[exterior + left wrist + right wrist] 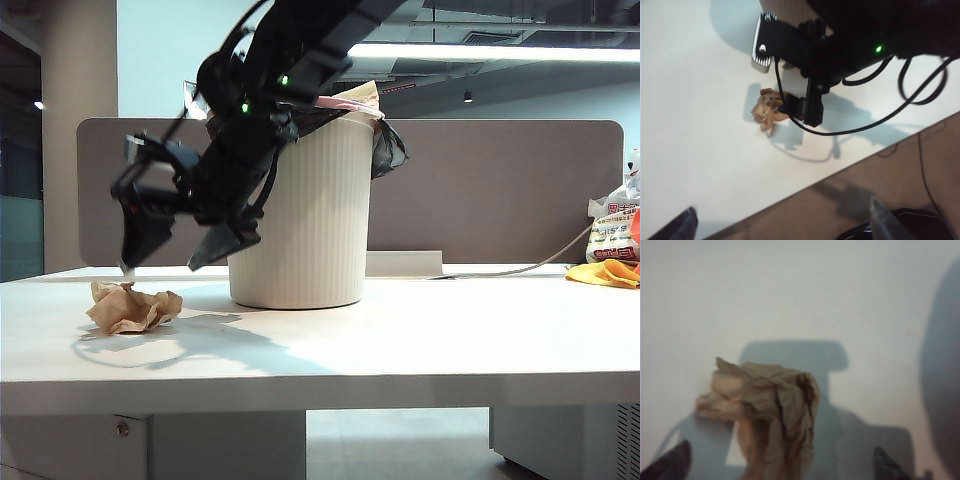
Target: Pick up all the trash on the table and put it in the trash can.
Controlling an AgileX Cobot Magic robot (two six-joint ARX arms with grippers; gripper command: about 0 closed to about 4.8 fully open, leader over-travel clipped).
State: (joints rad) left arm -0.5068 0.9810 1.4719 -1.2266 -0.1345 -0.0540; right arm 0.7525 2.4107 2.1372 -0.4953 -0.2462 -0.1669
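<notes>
Right gripper [165, 262] spread wide over trash [132, 308] on bare table [400, 340] — left gripper [782, 225] gaping, high above.

Nothing here can be read. The white plastic bag [612, 232] at the far right of the table [420, 340] carries red and dark print, but it is too small and blurred to make out a single word. A red-marked strip [398, 88] up near the ceiling, behind the trash can [310, 210], may be a sign; its letters cannot be told either. The two wrist views show no writing at all.
</notes>
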